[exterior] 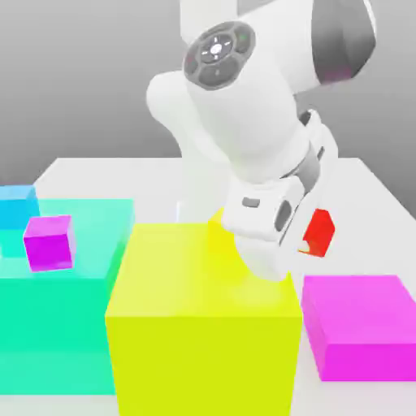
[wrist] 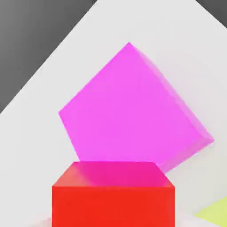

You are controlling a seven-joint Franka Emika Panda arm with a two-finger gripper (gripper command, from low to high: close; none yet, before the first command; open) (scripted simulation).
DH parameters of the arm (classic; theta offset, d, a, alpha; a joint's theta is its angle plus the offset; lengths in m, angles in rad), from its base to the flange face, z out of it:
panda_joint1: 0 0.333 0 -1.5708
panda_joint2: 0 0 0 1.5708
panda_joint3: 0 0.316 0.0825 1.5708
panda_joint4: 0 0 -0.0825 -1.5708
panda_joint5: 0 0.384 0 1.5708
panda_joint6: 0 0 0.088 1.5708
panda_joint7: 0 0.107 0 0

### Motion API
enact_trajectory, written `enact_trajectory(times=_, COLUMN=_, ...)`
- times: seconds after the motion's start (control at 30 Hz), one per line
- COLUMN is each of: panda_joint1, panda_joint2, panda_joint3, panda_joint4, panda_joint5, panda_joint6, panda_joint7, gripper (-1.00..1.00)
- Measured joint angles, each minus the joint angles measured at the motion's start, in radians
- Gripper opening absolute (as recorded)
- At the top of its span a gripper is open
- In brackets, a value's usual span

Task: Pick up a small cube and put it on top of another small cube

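Note:
The small cube is tiny and bright red. It hangs above the table between the big yellow block and the big magenta block. My gripper is shut on it, at the end of the white hand reaching down from the exterior view's upper middle. In the hand view the red cube sits close up, with the magenta block on the white table below it. A small yellow cube rests on the yellow block, partly hidden by the hand. A small magenta cube lies on the teal block.
A blue cube stands at the exterior view's far left on the teal block. The white table shows bare surface at the exterior view's right, behind the magenta block. The three big blocks crowd the front.

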Motion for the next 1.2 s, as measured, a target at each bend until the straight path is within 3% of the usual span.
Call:
enact_trajectory(times=0.6, panda_joint1=-0.22, panda_joint2=-0.162, panda_joint3=-0.043, panda_joint4=-0.003, panda_joint5=-0.286, panda_joint6=0.046, panda_joint7=0.722, gripper=-1.0)
enact_trajectory(times=0.93, panda_joint1=-0.169, panda_joint2=-0.434, panda_joint3=0.152, panda_joint4=-0.182, panda_joint5=-0.287, panda_joint6=0.092, panda_joint7=1.094, gripper=-1.0)
enact_trajectory(times=1.07, panda_joint1=-0.167, panda_joint2=-0.405, panda_joint3=0.197, panda_joint4=-0.282, panda_joint5=-0.272, panda_joint6=0.235, panda_joint7=1.123, gripper=-1.0)
enact_trajectory(times=1.1, panda_joint1=-0.165, panda_joint2=-0.394, panda_joint3=0.202, panda_joint4=-0.3, panda_joint5=-0.27, panda_joint6=0.264, panda_joint7=1.124, gripper=1.0)
enact_trajectory(times=1.2, panda_joint1=-0.165, panda_joint2=-0.394, panda_joint3=0.202, panda_joint4=-0.3, panda_joint5=-0.27, panda_joint6=0.264, panda_joint7=1.124, gripper=1.0)
